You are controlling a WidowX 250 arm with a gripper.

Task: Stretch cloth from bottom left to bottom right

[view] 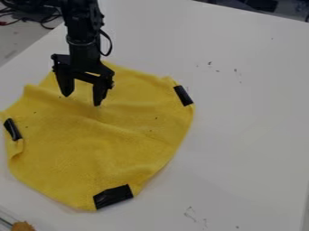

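Leftmost, dark cables (pixel 45 20) are trailing beyond the table's edge in the upper corner, one thin red strand showing among them. Below them, a yellow cloth (pixel 78 158) is lying on the white table (pixel 253 126), spreading from the left edge of the view to just past the middle. A black strip (pixel 12 129) is sitting at a slant on the cloth's left edge, with the fabric curling and folding just beneath it. In the bottom left corner, an orange-brown lump (pixel 23 226) is showing, apart from the cloth. The black arm (pixel 82 31) is coming down from the upper left, and its pincer (pixel 82 100) is hanging over the upper part of the cloth. The pincer is standing wide, its two fingers pointing down with yellow fabric showing between them; whether the tips are touching the cloth, I cannot tell. Soft creases are running across the fabric below and beside them. Further right, a second black strip (pixel 113 196) is lying along the cloth's bottom edge, and a third (pixel 183 95) is slanting along its upper right edge. Beyond that, small dark marks are dotting the table near the top and the bottom
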